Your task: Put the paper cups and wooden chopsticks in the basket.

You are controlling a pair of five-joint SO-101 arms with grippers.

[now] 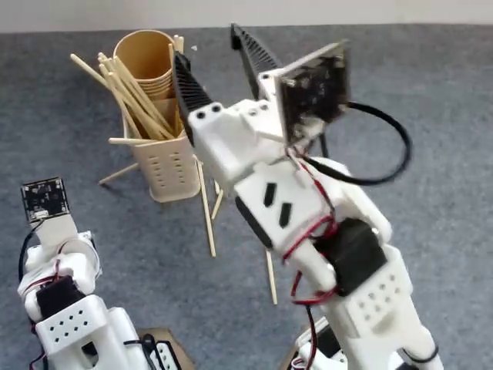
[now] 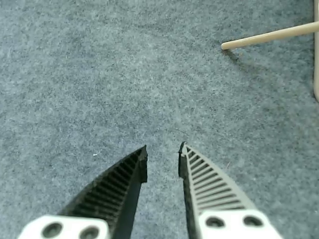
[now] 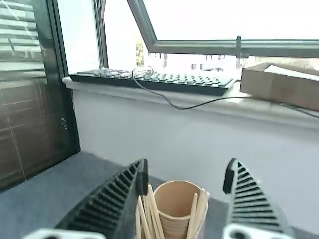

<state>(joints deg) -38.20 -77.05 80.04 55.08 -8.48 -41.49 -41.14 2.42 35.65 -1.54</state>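
Basket [image 1: 166, 176]: beige, perforated, upright on the grey carpet [image 1: 431, 116].
Paper cups [image 1: 145, 60]: stacked inside the basket, mouth up, top cup well above the basket rim; also seen in the right wrist view [image 3: 175, 203].
Chopsticks in basket [image 1: 127, 91]: a bundle leaning in beside the cups, ends fanned out over the rim.
Loose chopsticks [image 1: 206, 210]: several flat on the carpet just beside the basket; one poked out from under the basket base, and one lay farther from the basket, near the arm base.
Right claw [image 1: 206, 44]: spread wide, nothing between the fingers, up above the basket over the cups; right wrist view [image 3: 187, 162] had the cups below the gap.
In the way: the right arm body covered the carpet beside the basket and hid part of the loose chopsticks.
Left claw [image 2: 163, 148]: slightly parted, holding nothing, low over bare carpet, well apart from the basket.
Near left claw: one chopstick end [image 2: 269, 37] on the carpet.
Background, beyond the basket: keyboard [image 3: 149, 79], cable [image 3: 189, 102] and cardboard box [image 3: 281, 84] on a sill under a window [image 3: 229, 20].
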